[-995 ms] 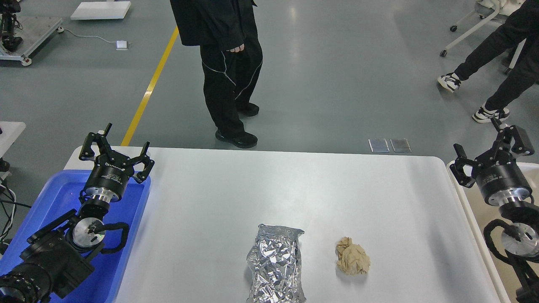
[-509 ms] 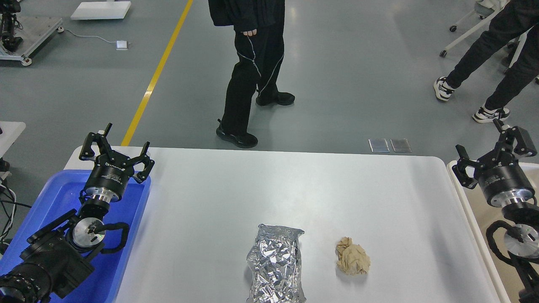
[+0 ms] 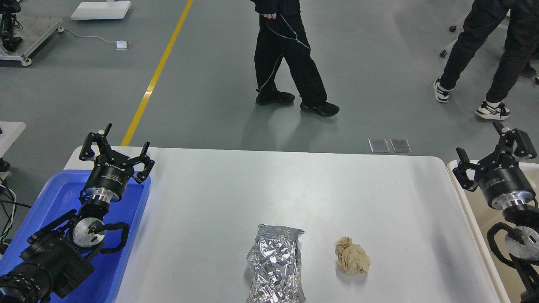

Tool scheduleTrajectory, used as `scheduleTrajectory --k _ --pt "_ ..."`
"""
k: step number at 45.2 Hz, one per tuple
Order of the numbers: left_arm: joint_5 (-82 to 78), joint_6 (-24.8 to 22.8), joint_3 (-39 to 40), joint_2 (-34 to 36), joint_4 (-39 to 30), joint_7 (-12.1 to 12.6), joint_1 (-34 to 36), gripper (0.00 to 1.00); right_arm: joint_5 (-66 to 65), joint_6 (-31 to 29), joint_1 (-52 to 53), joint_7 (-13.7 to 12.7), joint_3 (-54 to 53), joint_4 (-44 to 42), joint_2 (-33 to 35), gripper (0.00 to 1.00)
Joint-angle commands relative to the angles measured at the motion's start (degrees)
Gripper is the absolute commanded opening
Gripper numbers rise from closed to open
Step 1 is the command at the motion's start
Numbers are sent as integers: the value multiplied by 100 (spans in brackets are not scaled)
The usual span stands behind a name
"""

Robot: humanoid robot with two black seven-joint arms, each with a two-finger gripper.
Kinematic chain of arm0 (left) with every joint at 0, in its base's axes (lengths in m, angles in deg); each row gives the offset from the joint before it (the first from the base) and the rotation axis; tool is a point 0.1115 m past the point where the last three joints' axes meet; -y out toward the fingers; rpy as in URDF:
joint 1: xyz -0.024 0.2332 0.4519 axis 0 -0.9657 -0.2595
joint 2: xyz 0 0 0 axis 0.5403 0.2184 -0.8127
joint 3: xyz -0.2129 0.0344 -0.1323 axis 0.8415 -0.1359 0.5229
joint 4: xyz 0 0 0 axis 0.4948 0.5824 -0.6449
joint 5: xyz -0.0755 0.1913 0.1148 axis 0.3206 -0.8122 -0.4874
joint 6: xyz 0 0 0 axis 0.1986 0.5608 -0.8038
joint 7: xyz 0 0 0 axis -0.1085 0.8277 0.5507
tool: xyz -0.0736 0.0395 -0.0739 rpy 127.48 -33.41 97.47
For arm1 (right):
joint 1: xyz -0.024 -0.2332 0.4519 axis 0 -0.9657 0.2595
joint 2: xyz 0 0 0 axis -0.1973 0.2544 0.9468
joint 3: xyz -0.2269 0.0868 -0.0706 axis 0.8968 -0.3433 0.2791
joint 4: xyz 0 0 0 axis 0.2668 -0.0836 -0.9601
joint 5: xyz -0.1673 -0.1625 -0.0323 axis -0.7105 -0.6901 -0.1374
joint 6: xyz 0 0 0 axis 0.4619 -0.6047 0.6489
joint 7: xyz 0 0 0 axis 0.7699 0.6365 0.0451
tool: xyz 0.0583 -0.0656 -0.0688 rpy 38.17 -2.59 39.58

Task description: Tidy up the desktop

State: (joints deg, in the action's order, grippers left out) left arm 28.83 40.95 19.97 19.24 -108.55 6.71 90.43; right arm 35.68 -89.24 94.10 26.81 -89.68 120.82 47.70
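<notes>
The white desktop [image 3: 269, 185] fills the middle of the head view. A crumpled silver foil bag [image 3: 276, 265] lies near its front edge. A crumpled ball of brown paper [image 3: 353, 256] lies just to the right of the bag. My left gripper [image 3: 116, 148] is open and empty above the far end of the blue tray, at the desktop's left edge. My right gripper [image 3: 492, 152] is open and empty above the beige bin, at the desktop's right edge. Both grippers are far from the two items.
A blue plastic tray [image 3: 59, 198] stands left of the desktop under my left arm. A beige white-rimmed bin [image 3: 476, 202] stands at the right. A person in black [image 3: 290, 59] walks on the grey floor beyond the desktop; another person [image 3: 484, 50] stands at the far right.
The person in black has walked to the right behind the desktop. My right gripper has shifted slightly right and down. The left arm, bag and paper have not moved.
</notes>
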Motion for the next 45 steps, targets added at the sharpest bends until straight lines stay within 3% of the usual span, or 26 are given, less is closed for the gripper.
scheduleTrajectory --k 1,34,45 --pt "-3 1 0 0 -1 1 0 100 21 0 43 -2 -2 -15 3 100" --pt "6 1 0 0 -1 1 0 100 -41 44 78 -2 77 -85 267 100" --pt "6 1 0 0 -1 1 0 100 -146 35 429 -2 1086 -85 995 100"
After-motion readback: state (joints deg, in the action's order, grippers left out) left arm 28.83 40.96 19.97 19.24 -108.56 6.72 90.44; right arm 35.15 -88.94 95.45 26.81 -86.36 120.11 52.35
